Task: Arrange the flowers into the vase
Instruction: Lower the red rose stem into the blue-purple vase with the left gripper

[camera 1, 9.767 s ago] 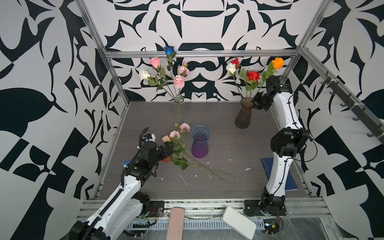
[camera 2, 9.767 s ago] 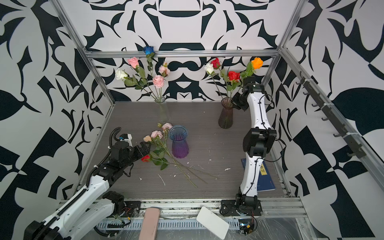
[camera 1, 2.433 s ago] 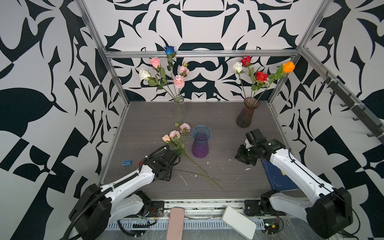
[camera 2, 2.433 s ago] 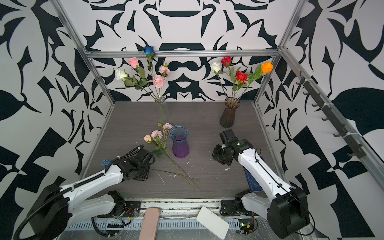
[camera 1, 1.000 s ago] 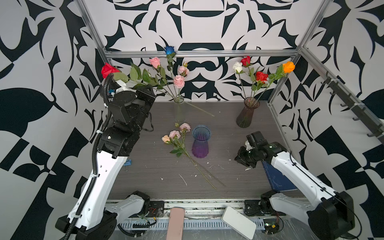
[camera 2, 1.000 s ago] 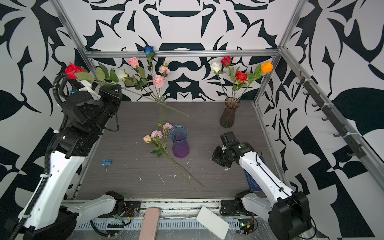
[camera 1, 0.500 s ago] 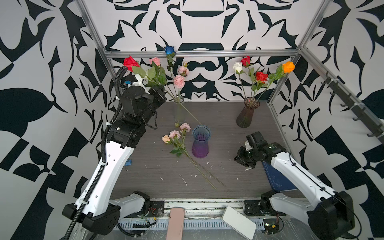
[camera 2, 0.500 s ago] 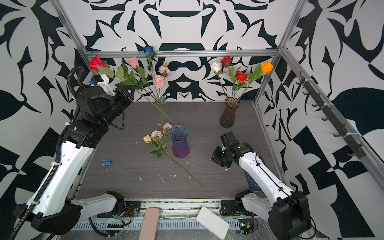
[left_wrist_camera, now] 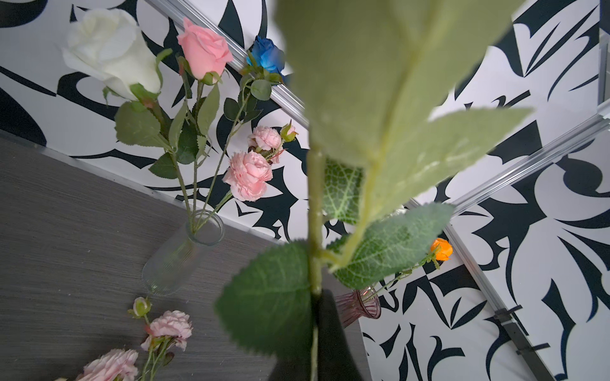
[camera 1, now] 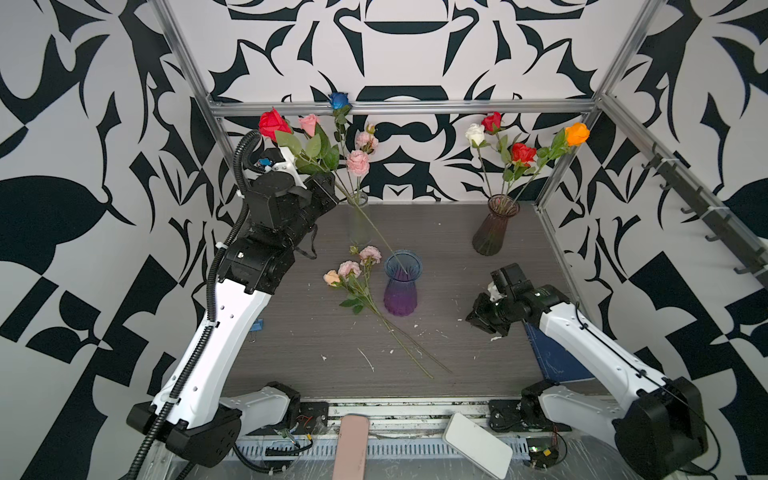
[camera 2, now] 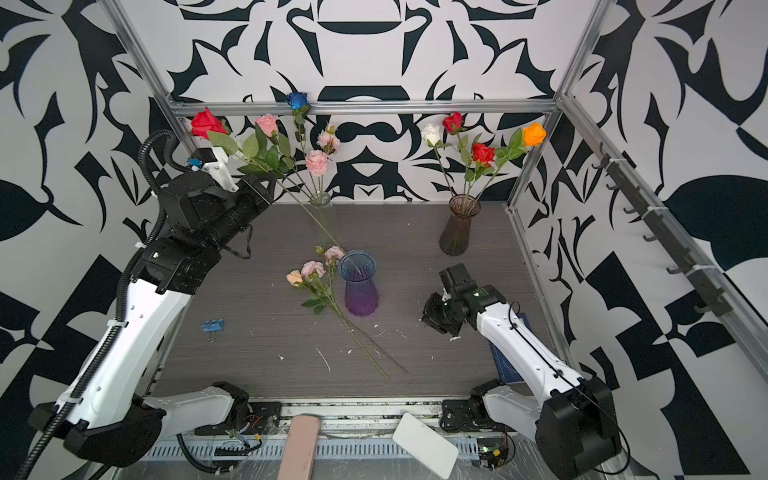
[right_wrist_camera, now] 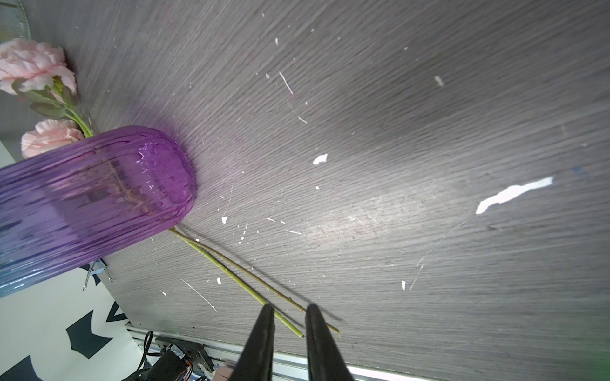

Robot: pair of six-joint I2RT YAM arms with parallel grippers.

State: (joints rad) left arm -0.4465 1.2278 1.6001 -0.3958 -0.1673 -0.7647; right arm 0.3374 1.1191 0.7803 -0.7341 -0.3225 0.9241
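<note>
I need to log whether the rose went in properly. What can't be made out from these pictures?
- How firmly the left gripper holds the red rose: the left wrist view shows the stem at the fingers, but not how tight they are.
- Whether the stem is in the purple vase or still just above it: its end only shows against the vase's mouth in both top views.
- Its head: beyond the left wrist view's edge.
</note>
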